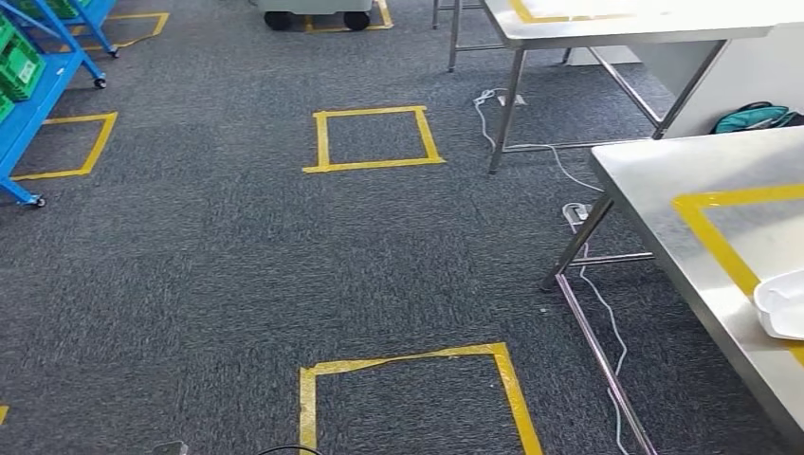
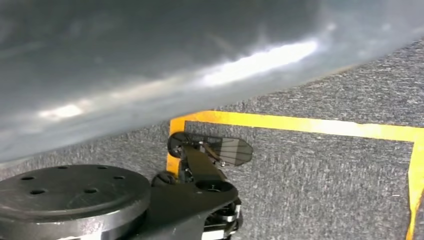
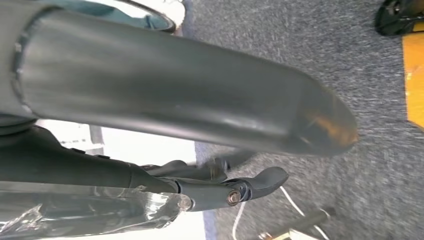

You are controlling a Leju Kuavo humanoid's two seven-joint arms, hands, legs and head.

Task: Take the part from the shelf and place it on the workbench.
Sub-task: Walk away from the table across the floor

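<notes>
Right hand (image 3: pixel 215 185) looks empty, fingers extended, clear wrap on the hand itself (image 3: pixel 90 215), left hand (image 2: pixel 150 65) I cannot tell; best turn left, away from the steel surface (image 1: pixel 654 190) at three o'clock.

bright even indoor light, far steel table (image 1: pixel 616 19) blown out to white glare, carpet (image 1: pixel 218 265) sharp with soft shadows, right hand (image 3: pixel 210 185) close and blurred, thumb (image 3: pixel 175 85) out of focus with streaked highlights
</notes>
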